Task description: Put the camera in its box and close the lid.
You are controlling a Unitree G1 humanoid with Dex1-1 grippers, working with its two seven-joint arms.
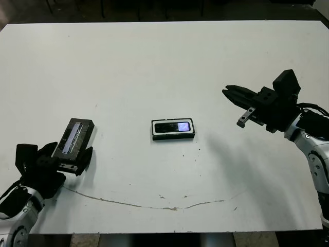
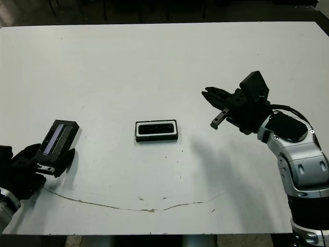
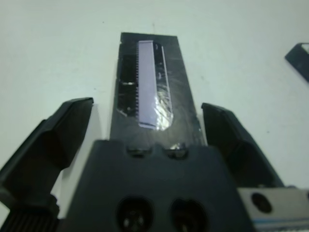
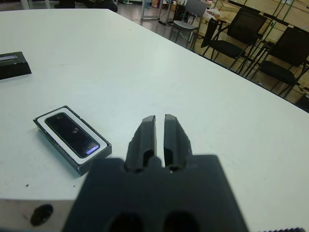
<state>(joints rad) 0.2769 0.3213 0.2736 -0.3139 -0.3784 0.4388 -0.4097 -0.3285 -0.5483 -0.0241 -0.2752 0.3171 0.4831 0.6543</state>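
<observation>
Camera [image 1: 173, 126], screen glowing bluish, lies in box [image 1: 174, 136]; left hand [image 1: 69, 157] spread around lid [image 1: 75, 137], right hand [image 1: 230, 93] closed empty

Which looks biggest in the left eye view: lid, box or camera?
1. Lid, though it lies nearer the view's edge, so that is unsure.
2. Box.
3. Camera, lying inside the box.

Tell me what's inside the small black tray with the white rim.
The slim black camera lies flat inside the white-lined black tray, its small bluish screen facing up. The tray floor under it is covered, and no lid is on it.
</observation>
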